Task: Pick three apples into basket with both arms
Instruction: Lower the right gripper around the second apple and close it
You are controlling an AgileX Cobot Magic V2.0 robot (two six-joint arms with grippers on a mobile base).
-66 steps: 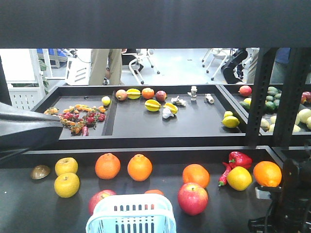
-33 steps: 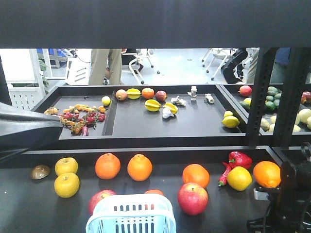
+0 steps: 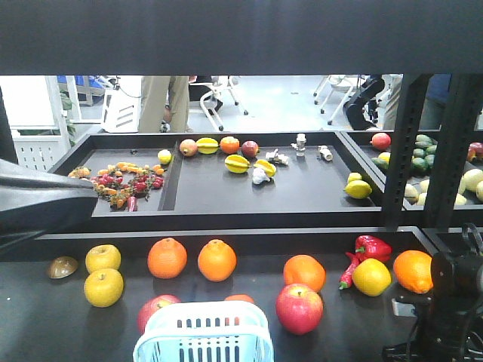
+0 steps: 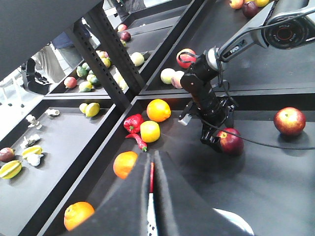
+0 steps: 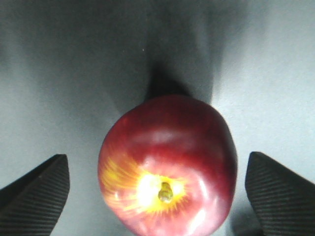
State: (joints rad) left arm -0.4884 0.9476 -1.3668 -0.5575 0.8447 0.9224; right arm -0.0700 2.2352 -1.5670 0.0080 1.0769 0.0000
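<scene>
The black table (image 3: 45,317) is stretching across the whole front view and is carrying loose fruit. The left arm (image 3: 38,200) is reaching in from the left edge, above the table. The right arm (image 4: 206,93) is bending down to the table at the far right.

The basket (image 3: 204,332) is sitting at the near edge of the table, a little left of centre, with only its top showing. A big red apple (image 3: 299,308) is lying just beside the basket's right corner. A half-hidden apple (image 3: 155,309) is peeking out from behind its left corner. In the left wrist view a far apple (image 4: 289,121) is lying alone on the table, well apart from the right arm.

The right gripper (image 5: 156,155) is standing wide. Its two ribbed fingers (image 5: 34,191) are flanking a dark apple (image 5: 167,172) without touching it. That apple is resting on the table with its stem end and yellow blush facing the wrist camera.

The left gripper (image 4: 151,169) is hanging above the table with its jaws drawn narrow, only a thin slit showing between them and nothing gripped.

Four oranges (image 3: 167,258) are lining the back of the table. A yellow fruit (image 3: 371,276) is touching a red pepper (image 3: 372,247) near the right end.
</scene>
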